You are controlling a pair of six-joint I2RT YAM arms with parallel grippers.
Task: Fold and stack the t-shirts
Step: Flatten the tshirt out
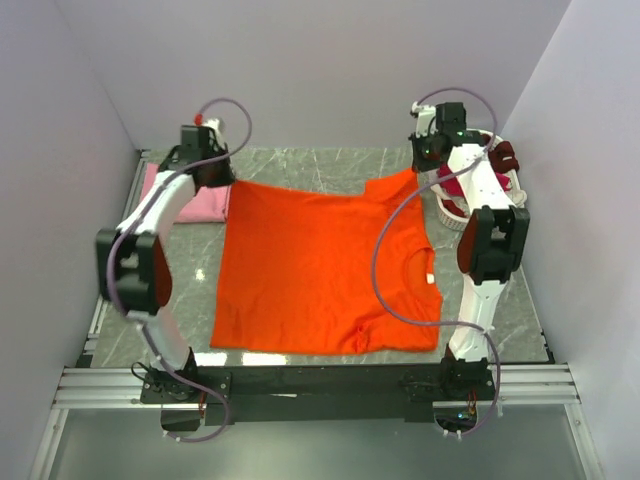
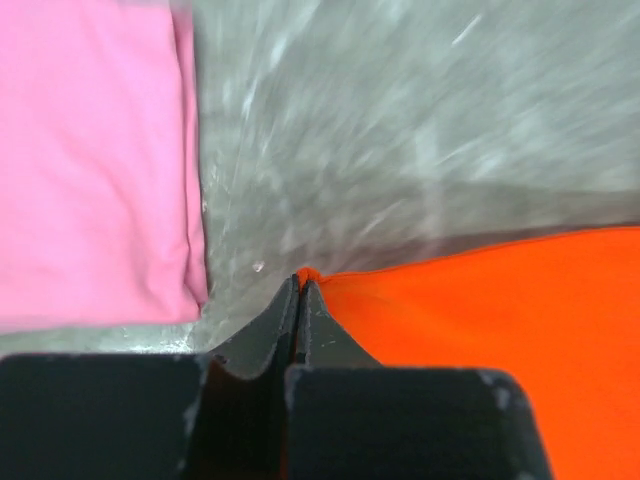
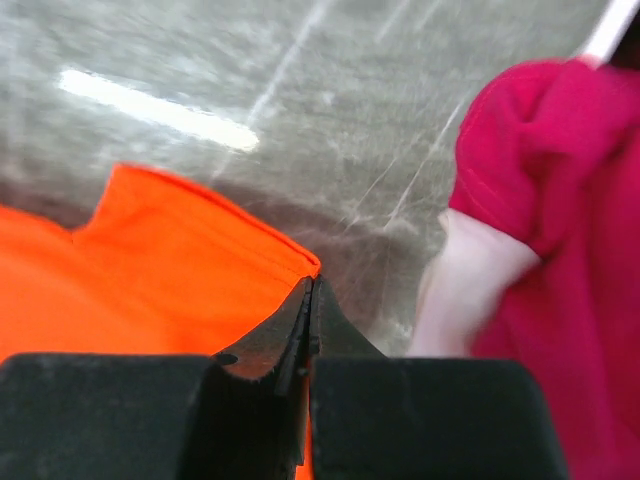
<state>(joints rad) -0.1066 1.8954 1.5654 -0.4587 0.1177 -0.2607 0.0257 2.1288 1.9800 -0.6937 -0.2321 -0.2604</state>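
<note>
Orange t-shirt [image 1: 320, 265] is spread out mid-table [image 1: 330, 165], its far edge held up, not folded yet. Left gripper [image 2: 299, 285] is clamped on its far hem corner, right gripper [image 3: 310, 288] on the far sleeve. Pink t-shirt [image 1: 205, 200] is folded, far left. Magenta shirt [image 3: 540, 150] waits in the basket [image 1: 447, 210]. Most of the work is left.

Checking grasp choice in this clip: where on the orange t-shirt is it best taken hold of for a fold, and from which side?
Probably take the orange t-shirt at its two far corners, hem corner and sleeve tip, from above. It is spread out, far edge lifted, so only edges offer a pinch. The left end effector and right end effector are shut there.
</note>
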